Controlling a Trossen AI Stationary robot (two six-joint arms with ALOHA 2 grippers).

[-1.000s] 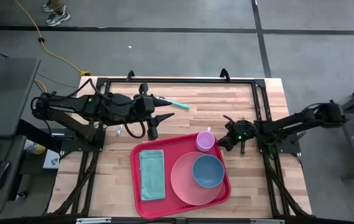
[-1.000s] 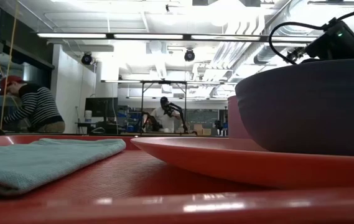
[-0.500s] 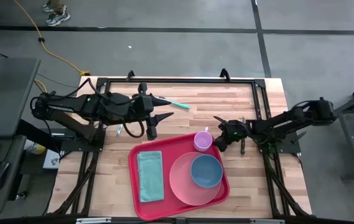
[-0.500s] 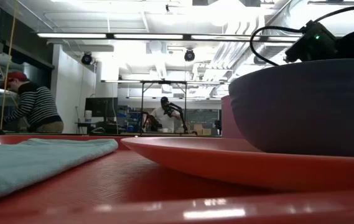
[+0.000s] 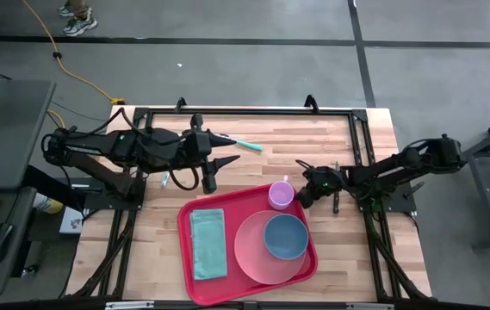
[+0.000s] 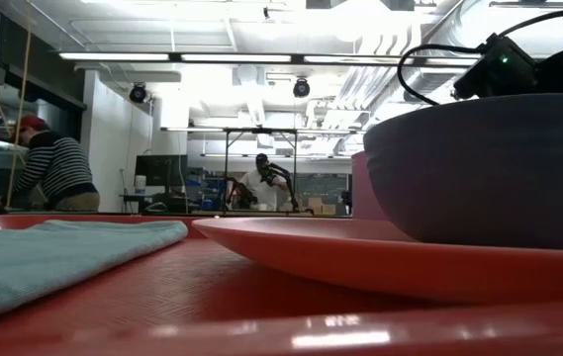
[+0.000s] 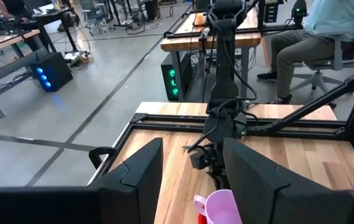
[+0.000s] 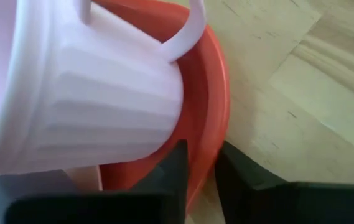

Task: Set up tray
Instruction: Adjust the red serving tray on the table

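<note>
While left arm (image 5: 141, 151) waits, right fingers (image 8: 239, 177) pinch tray (image 8: 211, 106) rim.

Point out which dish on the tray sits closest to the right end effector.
The pink cup, at the tray's far right corner beside the right end effector. The blue bowl and the round pink plate under it lie nearer the front.

Robotics lab or workshop. Open concrete floor (image 5: 227, 69), exposed ceiling ducts (image 6: 380, 74) and strip lights (image 6: 251, 56), more arm rigs on a wooden counter (image 7: 226, 40). Seated person (image 7: 326, 37) at a workstation.
</note>
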